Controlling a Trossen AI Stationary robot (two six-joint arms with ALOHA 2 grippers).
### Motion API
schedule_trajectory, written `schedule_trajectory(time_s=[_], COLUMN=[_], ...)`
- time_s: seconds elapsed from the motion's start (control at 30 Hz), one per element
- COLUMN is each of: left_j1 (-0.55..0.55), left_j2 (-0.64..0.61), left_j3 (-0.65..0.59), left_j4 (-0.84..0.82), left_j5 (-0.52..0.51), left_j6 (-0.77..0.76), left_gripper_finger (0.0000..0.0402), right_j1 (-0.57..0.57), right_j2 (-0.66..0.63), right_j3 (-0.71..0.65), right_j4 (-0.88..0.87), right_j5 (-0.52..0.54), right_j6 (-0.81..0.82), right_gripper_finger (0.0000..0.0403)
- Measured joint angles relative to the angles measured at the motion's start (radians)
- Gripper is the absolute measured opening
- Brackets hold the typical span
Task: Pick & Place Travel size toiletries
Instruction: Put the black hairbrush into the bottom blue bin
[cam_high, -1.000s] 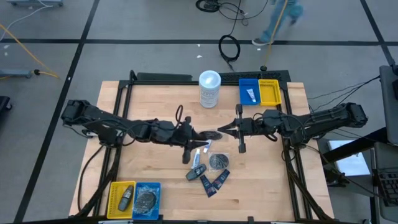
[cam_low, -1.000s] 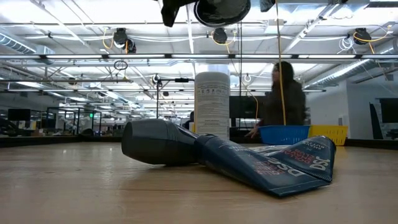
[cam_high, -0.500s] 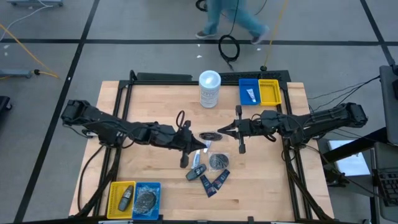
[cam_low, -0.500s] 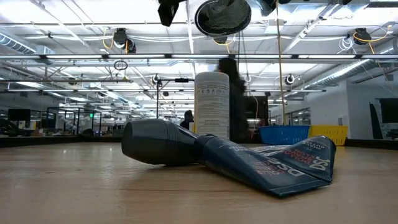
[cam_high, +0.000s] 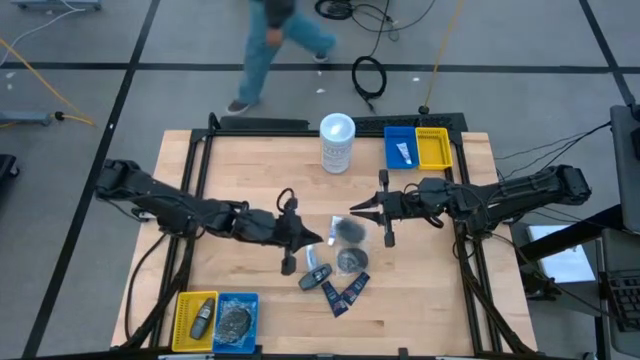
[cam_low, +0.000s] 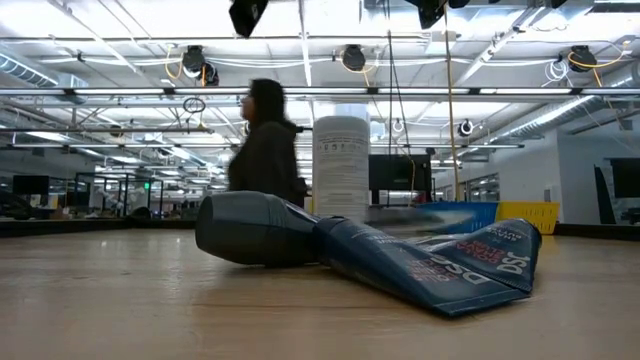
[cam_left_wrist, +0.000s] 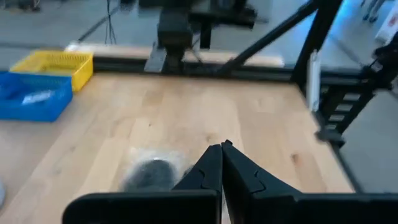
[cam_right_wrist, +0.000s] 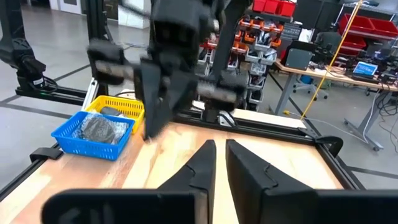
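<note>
A round dark clear-wrapped bundle (cam_high: 348, 231) shows blurred in the air over the table's middle, just below my right gripper (cam_high: 352, 210); the left wrist view shows it too (cam_left_wrist: 149, 174). That gripper's fingers (cam_right_wrist: 220, 144) stand slightly apart with nothing between them. My left gripper (cam_high: 318, 238) is shut and empty (cam_left_wrist: 222, 147), hovering to the bundle's left. Nearer the front edge lie a second bundle (cam_high: 350, 260), a white tube (cam_high: 311, 257), a dark grey mini bottle (cam_high: 318, 276) and navy sachets (cam_high: 342, 293). The low view shows the bottle (cam_low: 255, 228) and a sachet (cam_low: 440, 262) close up.
A tall white canister (cam_high: 337, 143) stands at the far middle, with a blue bin (cam_high: 402, 148) and a yellow bin (cam_high: 433, 148) to its right. Another yellow bin (cam_high: 195, 315) and blue bin (cam_high: 237, 318) sit near left. A person (cam_high: 270, 40) walks beyond the far edge.
The bundle, held up between the two grippers' tips a second ago, has dropped out of the hold and now shows blurred in the air over the table. My left gripper has drawn back toward the near left, away from my right gripper. The person has walked leftward behind the table.
</note>
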Motion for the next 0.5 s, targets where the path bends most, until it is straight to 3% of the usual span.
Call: schedule_trajectory(time_s=[0.23, 0.4, 0.5], left_j1=[-0.024, -0.005, 0.001], left_j2=[-0.023, -0.008, -0.007], left_j3=[0.0, 0.0, 0.0], left_j4=[-0.098, -0.17, -0.175], left_j5=[-0.034, -0.043, -0.042], left_j6=[-0.042, -0.119, -0.121], left_gripper_finger=[0.0, 0.0, 0.0], right_j1=[0.0, 0.0, 0.0], right_j2=[0.0, 0.0, 0.0], right_j3=[0.0, 0.0, -0.011], right_j4=[-0.04, -0.233, -0.371], right_j5=[0.0, 0.009, 0.1], right_j6=[0.026, 0.079, 0.158], right_gripper_finger=[0.0052, 0.0058, 0.0064])
